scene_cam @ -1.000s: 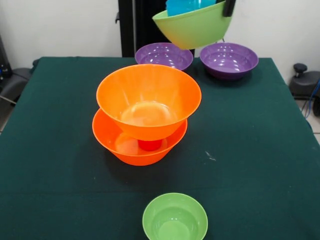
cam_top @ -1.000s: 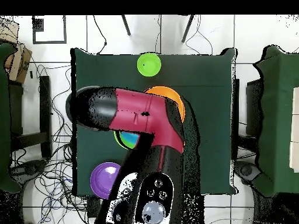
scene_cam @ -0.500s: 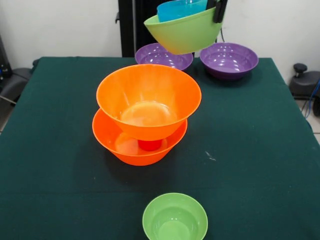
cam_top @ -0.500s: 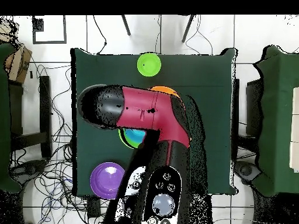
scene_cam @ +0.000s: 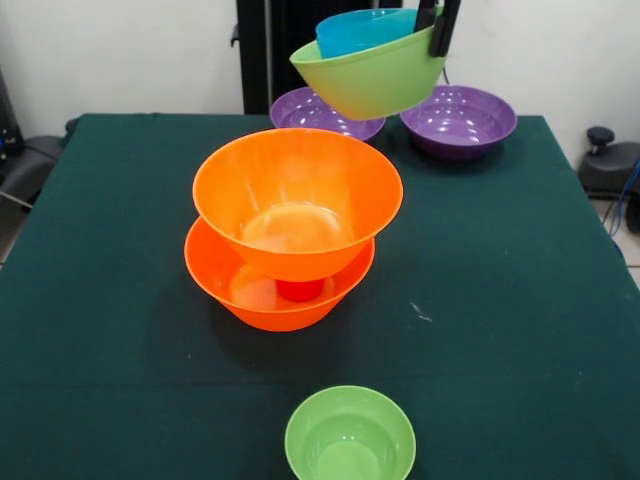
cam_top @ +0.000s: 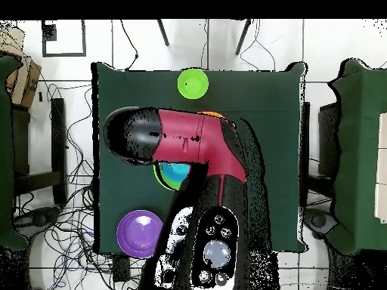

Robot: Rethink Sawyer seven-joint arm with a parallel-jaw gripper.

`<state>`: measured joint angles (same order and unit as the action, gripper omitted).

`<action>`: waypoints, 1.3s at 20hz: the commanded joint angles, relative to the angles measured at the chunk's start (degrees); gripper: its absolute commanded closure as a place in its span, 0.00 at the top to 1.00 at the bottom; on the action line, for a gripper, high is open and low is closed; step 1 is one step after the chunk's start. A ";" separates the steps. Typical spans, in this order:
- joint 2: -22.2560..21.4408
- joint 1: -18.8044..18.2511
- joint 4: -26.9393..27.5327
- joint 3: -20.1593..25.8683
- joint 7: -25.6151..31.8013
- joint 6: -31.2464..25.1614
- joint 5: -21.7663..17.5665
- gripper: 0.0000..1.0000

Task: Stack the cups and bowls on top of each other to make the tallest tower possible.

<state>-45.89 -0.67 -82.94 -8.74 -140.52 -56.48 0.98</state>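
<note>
Bowls first: my gripper (scene_cam: 437, 28) is clamped on the rim of the medium green bowl (scene_cam: 372, 78), which hangs tilted in the air with a blue bowl (scene_cam: 362, 30) nested inside. Since the previous frame this pair has dropped slightly and sits nearer the tower (scene_cam: 290, 230). Two purple bowls (scene_cam: 458, 118) stand behind; the small green bowl (scene_cam: 350, 436) lies nearest. Overhead, the arm (cam_top: 189, 143) hides most of the tower; only the front view shows the red cup (scene_cam: 299, 290).

Now further left and apparently slightly lower than a second ago: gripper (scene_cam: 438, 25) carrying green bowl (scene_cam: 372, 76) with blue bowl (scene_cam: 362, 30) inside.
</note>
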 commanded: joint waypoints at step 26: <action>1.73 -5.93 5.54 13.27 14.04 -5.18 -9.00 0.00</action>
<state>-45.87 -5.21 -80.00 -1.82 -140.51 -56.49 -3.00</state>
